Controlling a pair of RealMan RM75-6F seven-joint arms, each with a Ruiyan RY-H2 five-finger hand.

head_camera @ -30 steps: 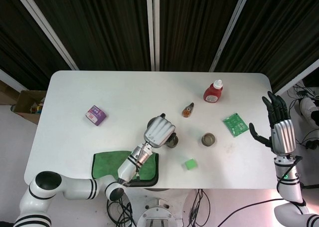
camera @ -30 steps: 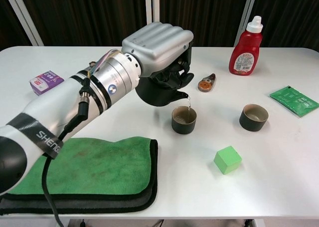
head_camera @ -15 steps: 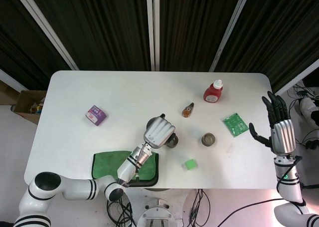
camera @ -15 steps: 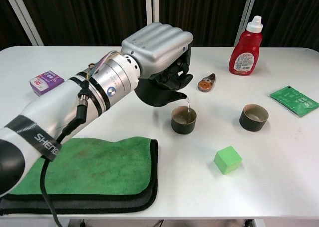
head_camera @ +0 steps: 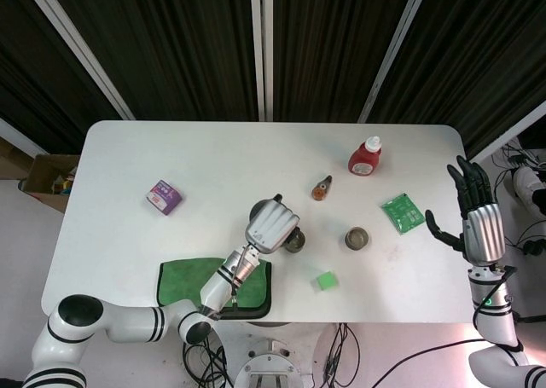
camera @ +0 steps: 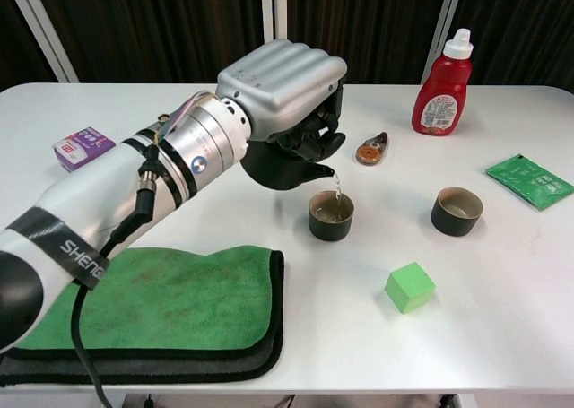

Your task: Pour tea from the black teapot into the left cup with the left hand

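One thin stream runs from the black teapot (camera: 285,166) your left hand (camera: 285,78) clasps into the left cup (camera: 331,215) at its 4 o'clock.

Silver hand (camera: 282,81), black fingers (camera: 316,143), white arms.

Robot lab or test room, staged setup. White tabletop (head_camera: 213,162) with rounded corners, backed by dark ribbed wall panels (head_camera: 171,38) with white struts. Loose cables (head_camera: 520,162) on floor at right, cardboard box (head_camera: 47,179) of odds and ends at left. Unrelated props scattered: ketchup bottle (camera: 443,85), green cube (camera: 410,286), green packet (camera: 529,180).
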